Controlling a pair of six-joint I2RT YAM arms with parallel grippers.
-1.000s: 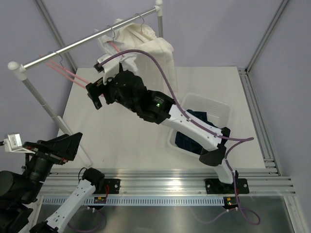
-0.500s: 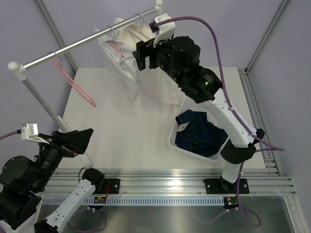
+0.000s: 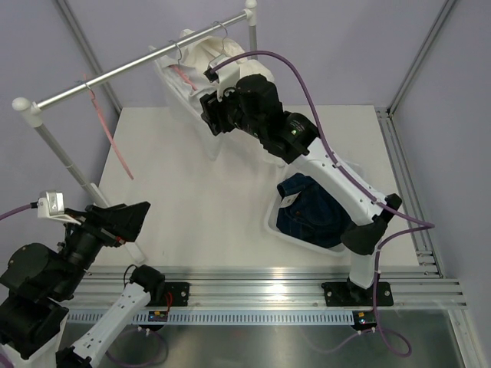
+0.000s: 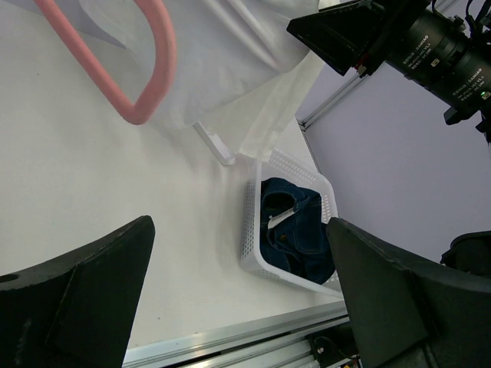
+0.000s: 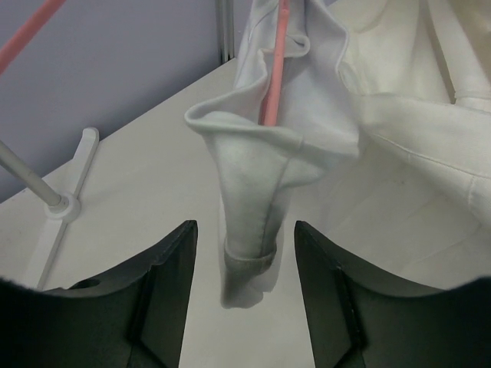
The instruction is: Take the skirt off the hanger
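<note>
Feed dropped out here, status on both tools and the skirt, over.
Right tool open, lined up on a hanging fold of the white skirt. Left tool open, high. Skirt on its pink hanger at the rail. Nothing blocking.

right arm: gone from high over the table's [image 3: 192, 199] left, across toward the skirt; right fingers [image 5: 165, 299] now face the white skirt [image 5: 253, 199]. pink hanger [image 3: 107, 138]: swing settling, hangs steeper. denim [image 3: 314, 211]: uncovered.
</note>
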